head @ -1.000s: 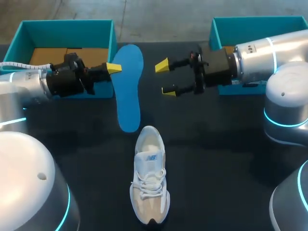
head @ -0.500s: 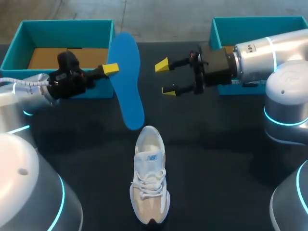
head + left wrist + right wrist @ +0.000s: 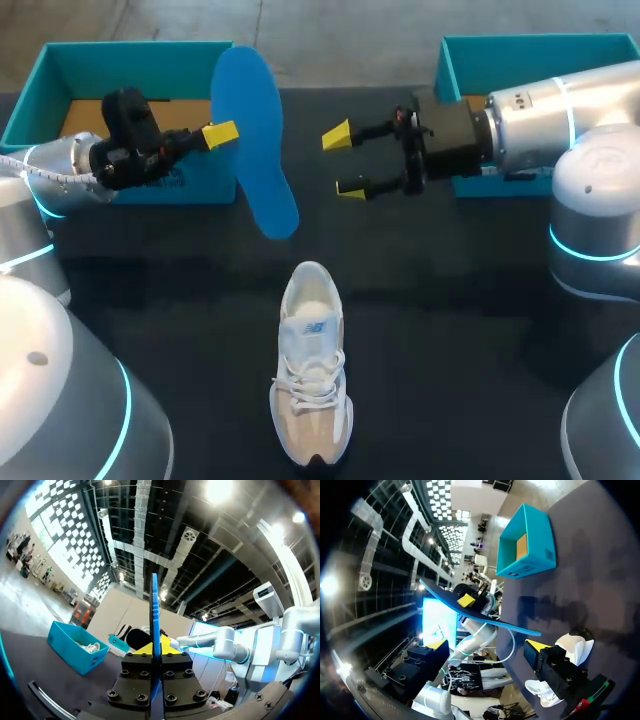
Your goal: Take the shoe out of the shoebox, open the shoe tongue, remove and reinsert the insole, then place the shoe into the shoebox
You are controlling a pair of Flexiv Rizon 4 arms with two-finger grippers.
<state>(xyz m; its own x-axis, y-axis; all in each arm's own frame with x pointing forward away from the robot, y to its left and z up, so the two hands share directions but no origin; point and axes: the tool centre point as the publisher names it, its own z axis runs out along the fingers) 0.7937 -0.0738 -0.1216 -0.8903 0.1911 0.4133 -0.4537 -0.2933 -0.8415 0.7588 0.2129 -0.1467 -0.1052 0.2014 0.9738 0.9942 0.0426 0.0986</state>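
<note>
Left gripper (image 3: 222, 133) is clamped on the blue insole (image 3: 252, 150), which is held up off the table (image 3: 450, 300) beside the left shoebox (image 3: 120, 58). Right gripper (image 3: 345, 161) is spread wide nearby. Shoe (image 3: 312, 375) is seen lying mid-table, well apart.

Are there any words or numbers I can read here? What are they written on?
Blue mark on the shoe tongue: too small and blurred to read.
Dark print on the shoebox side wall: too small to read.
Blue insole: no writing shows.
</note>
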